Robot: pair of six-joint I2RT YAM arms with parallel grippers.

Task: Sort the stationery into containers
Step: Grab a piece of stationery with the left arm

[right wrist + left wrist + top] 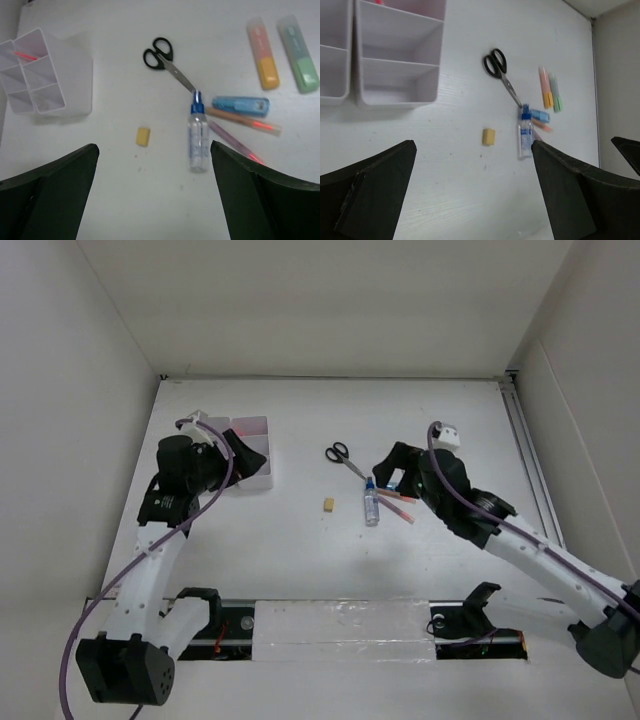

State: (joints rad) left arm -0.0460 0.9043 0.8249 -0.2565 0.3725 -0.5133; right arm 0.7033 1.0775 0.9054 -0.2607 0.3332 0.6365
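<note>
The white organizer (pixel 258 466) stands at the left, with a thin red pen (pixel 25 55) lying in one compartment. My left gripper (pixel 240 455) hovers over the organizer, open and empty (pixel 472 190). On the table lie black-handled scissors (pixel 160 54), a yellow eraser (pixel 143 136), a clear blue-capped bottle (pixel 198 137), a blue marker (pixel 240 105), an orange marker (pixel 263 54), a green marker (pixel 298 52) and two thin pens (pixel 245 121). My right gripper (pixel 392 478) hangs open above this cluster, nothing between its jaws (pixel 155 195).
White walls close the table on the left, back and right. A metal rail (pixel 530 470) runs along the right edge. The arm bases and a taped strip (pixel 345 632) sit at the near edge.
</note>
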